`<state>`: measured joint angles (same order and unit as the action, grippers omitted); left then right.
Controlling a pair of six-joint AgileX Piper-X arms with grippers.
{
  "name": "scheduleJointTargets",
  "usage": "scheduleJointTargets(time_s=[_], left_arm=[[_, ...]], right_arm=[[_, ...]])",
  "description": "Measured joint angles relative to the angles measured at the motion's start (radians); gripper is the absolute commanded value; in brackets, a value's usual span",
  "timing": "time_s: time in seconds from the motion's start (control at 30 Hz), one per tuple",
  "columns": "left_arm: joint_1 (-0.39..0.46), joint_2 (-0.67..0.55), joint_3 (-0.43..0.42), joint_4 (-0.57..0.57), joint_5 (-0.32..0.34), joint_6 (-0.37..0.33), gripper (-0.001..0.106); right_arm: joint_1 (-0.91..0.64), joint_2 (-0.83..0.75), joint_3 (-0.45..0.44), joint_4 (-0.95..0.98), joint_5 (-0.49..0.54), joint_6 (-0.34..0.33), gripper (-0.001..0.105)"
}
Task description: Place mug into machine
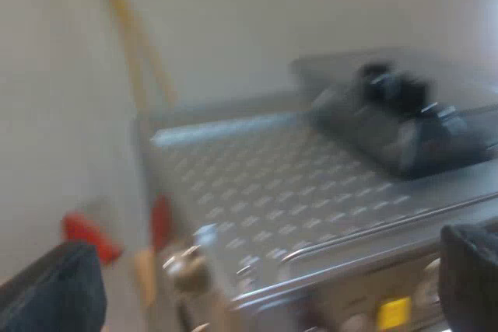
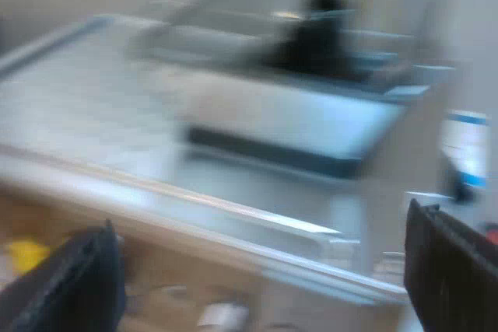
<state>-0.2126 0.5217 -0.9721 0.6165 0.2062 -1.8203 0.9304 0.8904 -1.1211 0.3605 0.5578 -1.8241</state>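
**While Both Grippers Hang Empty Above the Machine: Mug Yet to Be Fetched**

Although the task names a mug, the left gripper [image 1: 268, 270] and the right gripper [image 2: 261, 262] each hover with black fingers spread wide and nothing between them; where the mug stands cannot be told. Beneath both lies the silver espresso machine [image 1: 350, 270], its dimpled metal top plate [image 1: 264, 192] just below the fingers, its dark-lidded bean hopper [image 1: 397, 122] beyond them. The step in hand is judged to be the approach, before any grasp. The next move calls for one gripper to descend, clench on the mug and carry it to the machine's front, where a yellow sticker [image 1: 393, 312] shows. Past the plate stand a pale wall [image 1: 233, 21] and a leaning yellowish wooden stick [image 1: 128, 52].
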Motion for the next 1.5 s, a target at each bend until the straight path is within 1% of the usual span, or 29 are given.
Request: scheduleJointTargets(time_s=[0.07,0.1,0.13,0.2,0.23,0.27,0.3,0.33,0.37,0.4,0.43,0.5,0.63,0.73,0.83,0.9,0.93,0.97,1.07,1.2,1.33,1.4,1.5], left_arm=[[0.019,0.014,-0.01,0.013,0.0,0.0,0.088],[0.057,0.034,-0.016,0.033,0.0,-0.001,0.088],[0.101,0.044,-0.016,0.042,0.0,-0.001,0.088],[0.121,0.05,-0.016,0.052,0.0,-0.001,0.088],[0.133,0.053,-0.016,0.062,0.0,-0.001,0.088],[0.141,0.053,-0.016,0.064,0.0,-0.001,0.088],[0.149,0.052,-0.016,0.07,0.0,0.001,0.088],[0.159,0.052,-0.016,0.074,0.0,0.007,0.088],[0.191,0.052,-0.016,0.092,-0.016,0.052,0.088],[0.2,0.052,-0.016,0.096,-0.046,0.08,0.088],[0.204,0.052,-0.016,0.102,-0.06,0.093,0.088],[0.206,0.052,-0.016,0.115,-0.068,0.105,0.088],[0.205,0.052,-0.016,0.137,-0.078,0.112,0.088],[0.205,0.052,-0.016,0.147,-0.081,0.113,0.088],[0.205,0.052,-0.019,0.167,-0.081,0.113,0.088],[0.205,0.047,-0.016,0.206,-0.083,0.113,0.088],[0.205,0.035,-0.012,0.215,-0.089,0.113,0.088],[0.205,0.03,-0.008,0.22,-0.09,0.113,0.088],[0.205,-0.013,0.015,0.24,-0.095,0.113,0.088],[0.205,-0.117,0.063,0.251,-0.095,0.113,0.088],[0.205,-0.21,0.109,0.261,-0.095,0.111,0.088],[0.205,-0.254,0.132,0.28,-0.095,0.111,0.088],[0.205,-0.309,0.151,0.318,-0.095,0.111,0.088]], right_arm=[[-0.028,-0.019,0.0,0.016,0.0,0.0,0.076],[-0.074,-0.037,0.0,0.044,-0.016,0.0,0.076],[-0.08,-0.042,0.0,0.052,-0.018,0.0,0.076],[-0.102,-0.049,0.0,0.068,-0.031,0.0,0.076],[-0.165,-0.063,0.0,0.111,-0.076,0.004,0.076],[-0.174,-0.065,0.0,0.116,-0.083,0.006,0.076],[-0.248,-0.071,0.0,0.15,-0.135,0.031,0.076],[-0.34,-0.071,0.0,0.192,-0.21,0.059,0.076],[-0.356,-0.071,0.0,0.206,-0.227,0.06,0.076],[-0.411,-0.071,0.0,0.235,-0.267,0.068,0.076],[-0.473,-0.071,0.0,0.256,-0.328,0.071,0.076],[-0.562,-0.071,0.0,0.284,-0.411,0.074,0.076],[-0.795,-0.076,0.0,0.358,-0.523,0.076,0.076],[-0.888,-0.09,0.0,0.389,-0.558,0.076,0.076],[-0.92,-0.109,0.004,0.4,-0.574,0.07,0.076],[-0.959,-0.136,0.016,0.419,-0.576,0.018,0.076],[-0.972,-0.18,0.04,0.426,-0.573,-0.025,0.076],[-0.973,-0.198,0.051,0.429,-0.573,-0.031,0.076],[-0.973,-0.274,0.085,0.438,-0.577,-0.045,0.076],[-0.973,-0.4,0.15,0.436,-0.579,-0.047,0.076],[-0.973,-0.496,0.192,0.443,-0.579,-0.047,0.076],[-0.973,-0.53,0.209,0.442,-0.579,-0.049,0.076],[-0.973,-0.629,0.252,0.452,-0.584,-0.048,0.076]])
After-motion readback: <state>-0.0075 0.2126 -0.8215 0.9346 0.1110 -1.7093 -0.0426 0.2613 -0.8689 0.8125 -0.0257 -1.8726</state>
